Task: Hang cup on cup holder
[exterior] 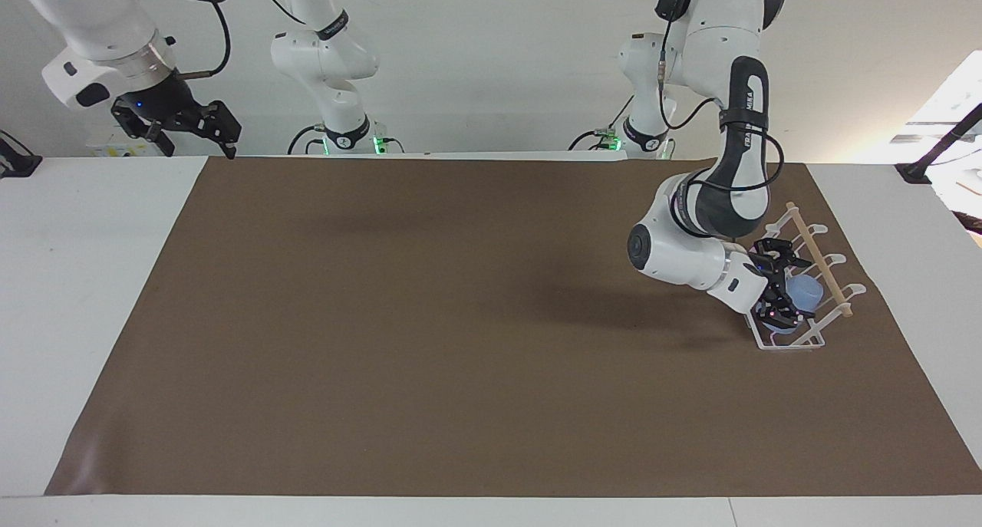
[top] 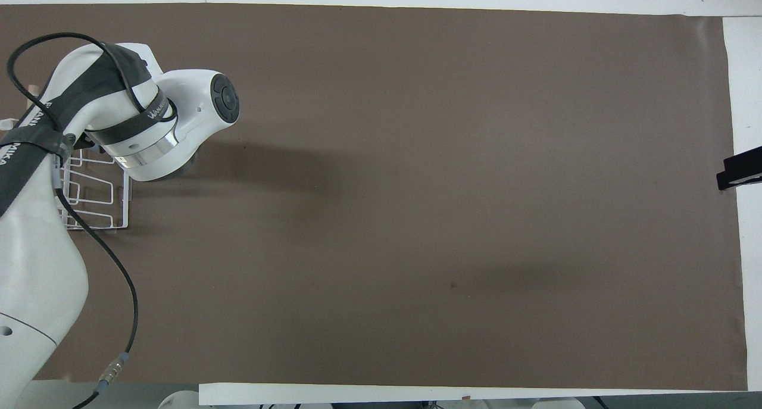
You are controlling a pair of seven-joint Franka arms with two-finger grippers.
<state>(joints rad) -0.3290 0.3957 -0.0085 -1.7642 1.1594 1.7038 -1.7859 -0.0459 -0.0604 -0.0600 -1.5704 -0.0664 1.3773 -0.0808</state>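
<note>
The light blue cup (exterior: pixel 804 291) lies tilted inside the white wire cup holder (exterior: pixel 810 240), below its wooden rod, at the left arm's end of the table. My left gripper (exterior: pixel 787 286) reaches into the holder from the table's middle and is open at the cup. In the overhead view the left arm hides the cup and the gripper; only part of the holder (top: pixel 89 189) shows. My right gripper (exterior: pixel 192 124) waits open and empty, raised over the table's corner at the right arm's end.
A brown mat (exterior: pixel 460 320) covers most of the white table. The holder stands near the mat's edge. A black clamp (exterior: pixel 15 163) sits at the table's edge at the right arm's end, but it is outside the overhead view (top: pixel 741 169).
</note>
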